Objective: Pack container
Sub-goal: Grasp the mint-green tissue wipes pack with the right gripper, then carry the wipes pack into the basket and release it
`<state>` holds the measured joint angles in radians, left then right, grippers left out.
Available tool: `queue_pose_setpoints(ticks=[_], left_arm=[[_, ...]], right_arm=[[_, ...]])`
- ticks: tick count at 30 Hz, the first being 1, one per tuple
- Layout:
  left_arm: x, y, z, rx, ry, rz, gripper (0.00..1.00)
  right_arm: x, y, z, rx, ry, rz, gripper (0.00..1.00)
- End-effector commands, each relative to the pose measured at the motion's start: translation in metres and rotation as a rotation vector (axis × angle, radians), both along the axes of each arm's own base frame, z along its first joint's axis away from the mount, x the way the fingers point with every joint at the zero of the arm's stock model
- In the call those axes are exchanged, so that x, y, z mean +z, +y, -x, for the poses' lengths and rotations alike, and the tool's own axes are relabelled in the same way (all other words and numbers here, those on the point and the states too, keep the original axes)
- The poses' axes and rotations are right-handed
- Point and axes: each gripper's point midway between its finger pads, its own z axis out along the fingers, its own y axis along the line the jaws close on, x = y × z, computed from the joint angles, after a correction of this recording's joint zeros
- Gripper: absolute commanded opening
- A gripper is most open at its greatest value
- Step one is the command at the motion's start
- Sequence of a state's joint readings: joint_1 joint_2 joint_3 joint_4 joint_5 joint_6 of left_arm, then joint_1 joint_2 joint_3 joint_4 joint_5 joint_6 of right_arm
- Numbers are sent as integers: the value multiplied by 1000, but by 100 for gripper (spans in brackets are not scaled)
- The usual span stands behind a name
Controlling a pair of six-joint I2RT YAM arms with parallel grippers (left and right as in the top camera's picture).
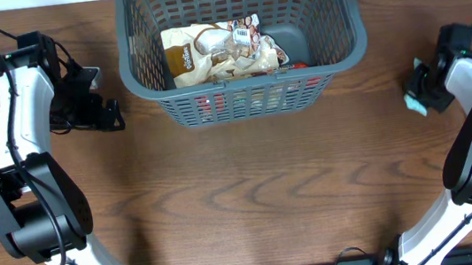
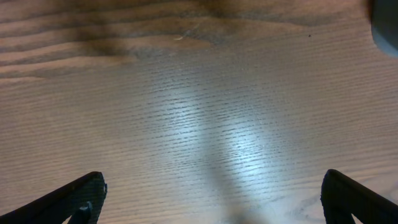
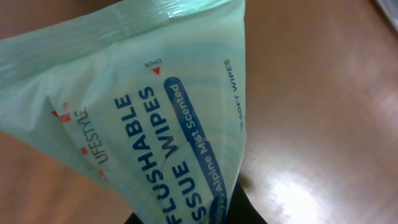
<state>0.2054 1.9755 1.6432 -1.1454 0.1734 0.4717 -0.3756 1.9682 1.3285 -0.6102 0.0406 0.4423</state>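
Packing looks partly done. The large dark grey plastic lattice basket (image 1: 132, 37) stands at the far middle of the wooden desk (image 1: 252, 193). A beige and brown printed packet (image 1: 218, 52) already lies inside it, and something red shows low through the front slots.

Your right pincer (image 1: 419, 92), well to the right of the basket, is pressed together on a pale green plastic packet of flushable wipes (image 3: 143, 112). That packet is not yet in the basket, so carrying it over the rim and dropping it in seems to be what is left. Your left pincer (image 2: 214, 190) is spread wide over bare wood on the left side, with nothing between its fingers.

The green packet covers the left and middle of the right wrist view, with bare wood at the right and dark fingertips at the bottom edge, so you cannot tell whether the packet is lifted or rests on the desk. From overhead only a sliver of green shows beside the pincer. You cannot make out what the red thing is, and the basket's far rim is cut off at the top of the overhead view.
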Motion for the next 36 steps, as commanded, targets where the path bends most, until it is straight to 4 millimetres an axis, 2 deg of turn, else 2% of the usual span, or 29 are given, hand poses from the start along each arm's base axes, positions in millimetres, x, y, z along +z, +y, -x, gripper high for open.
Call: queue_pose_setpoints(ticks=[1, 5, 6, 7, 9, 11, 14, 18, 23, 26, 30, 33, 36], left_arm=[[0, -2, 2, 3, 7, 4, 99], [0, -2, 2, 3, 7, 4, 99], [0, -2, 2, 3, 7, 4, 99], [0, -2, 2, 3, 7, 4, 99], [0, -2, 2, 3, 7, 4, 99], [0, -2, 2, 3, 7, 4, 99], [0, -2, 2, 3, 7, 4, 99], [0, -2, 2, 3, 7, 4, 99], [0, -2, 2, 3, 8, 4, 99], [0, -2, 2, 3, 10, 5, 99], [0, -2, 3, 3, 11, 5, 98], [0, -2, 2, 3, 10, 5, 99], [0, -2, 2, 3, 10, 5, 99]], right_arm=[[91, 10, -59, 213, -254, 39, 2], [189, 32, -95, 408, -447, 147, 2], [209, 41, -100, 465, -480, 176, 2], [235, 58, -105, 571, -525, 215, 2], [261, 85, -108, 729, -568, 255, 1], [283, 124, -105, 938, -599, 289, 1], [297, 173, -93, 1197, -601, 334, 1], [299, 233, -73, 1530, -584, 419, 1], [283, 295, -50, 1901, -563, 516, 1], [272, 314, -45, 2016, -553, 533, 1], [247, 332, -48, 2084, -525, 493, 1], [220, 342, -52, 2120, -486, 436, 1], [181, 350, -54, 2170, -417, 347, 1]])
